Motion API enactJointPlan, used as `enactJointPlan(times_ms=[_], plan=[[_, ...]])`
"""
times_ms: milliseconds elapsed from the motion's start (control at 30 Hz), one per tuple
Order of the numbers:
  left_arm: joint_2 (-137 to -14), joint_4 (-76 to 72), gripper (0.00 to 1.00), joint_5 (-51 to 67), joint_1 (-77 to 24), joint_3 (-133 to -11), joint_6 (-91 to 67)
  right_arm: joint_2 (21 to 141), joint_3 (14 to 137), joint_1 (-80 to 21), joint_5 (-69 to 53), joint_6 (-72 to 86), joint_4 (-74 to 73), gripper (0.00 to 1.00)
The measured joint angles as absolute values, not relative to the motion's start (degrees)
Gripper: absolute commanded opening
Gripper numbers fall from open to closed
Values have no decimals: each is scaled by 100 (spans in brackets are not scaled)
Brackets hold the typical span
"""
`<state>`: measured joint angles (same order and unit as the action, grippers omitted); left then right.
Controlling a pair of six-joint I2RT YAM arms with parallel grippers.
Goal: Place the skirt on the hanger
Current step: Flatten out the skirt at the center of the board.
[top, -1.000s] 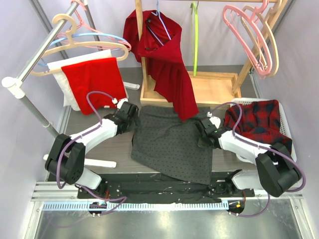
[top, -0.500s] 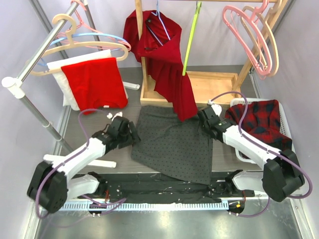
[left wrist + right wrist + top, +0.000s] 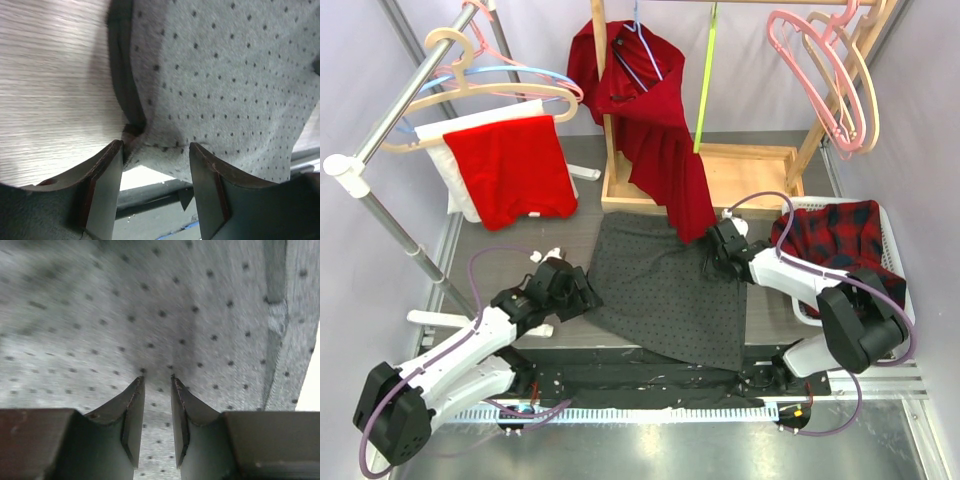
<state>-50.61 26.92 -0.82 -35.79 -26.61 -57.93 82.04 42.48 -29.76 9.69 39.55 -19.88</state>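
The skirt [image 3: 665, 290], dark grey with small dots, lies flat in the middle of the table. My left gripper [image 3: 582, 295] is at its left edge; in the left wrist view the gripper [image 3: 155, 145] is open, its tips straddling the hem of the skirt [image 3: 225, 75]. My right gripper [image 3: 720, 243] is over the skirt's right part. In the right wrist view that gripper [image 3: 157, 377] stands narrowly open, tips down on the flat cloth [image 3: 150, 300], nothing pinched. Empty pink hangers [image 3: 825, 75] hang at the top right, and a green hanger [image 3: 703, 85] hangs at the centre.
A red garment [image 3: 655, 130] on a blue hanger droops from the wooden rack [image 3: 750, 175] onto the skirt's far edge. Red and white cloths [image 3: 510, 165] hang on the left rail. A white basket [image 3: 895, 250] with plaid cloth stands right. A slanted metal pole [image 3: 390, 225] is on the left.
My left gripper slid from the skirt's far left corner toward the near left edge and narrowed a little. My right gripper shifted toward the far right corner and opened slightly. The green hanger swung.
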Motion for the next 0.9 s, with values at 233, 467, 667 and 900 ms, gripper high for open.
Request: enactJointPlan(times_ms=[233, 467, 667, 900], plan=[[-5183, 2362, 24, 71, -3719, -2427, -5902, 8154, 3922, -2792, 834, 4001, -1778, 33], [-5393, 2344, 0, 322, -3863, -2556, -5760, 8252, 3938, -2259, 521, 3988, -1588, 30], [-5297, 2943, 0, 600, -3885, -3330, -5308, 8632, 4355, -1684, 451, 3804, -1632, 30], [-4932, 3739, 44, 642, -3898, -4051, -4923, 9183, 5293, -1282, 475, 3514, -1831, 29]])
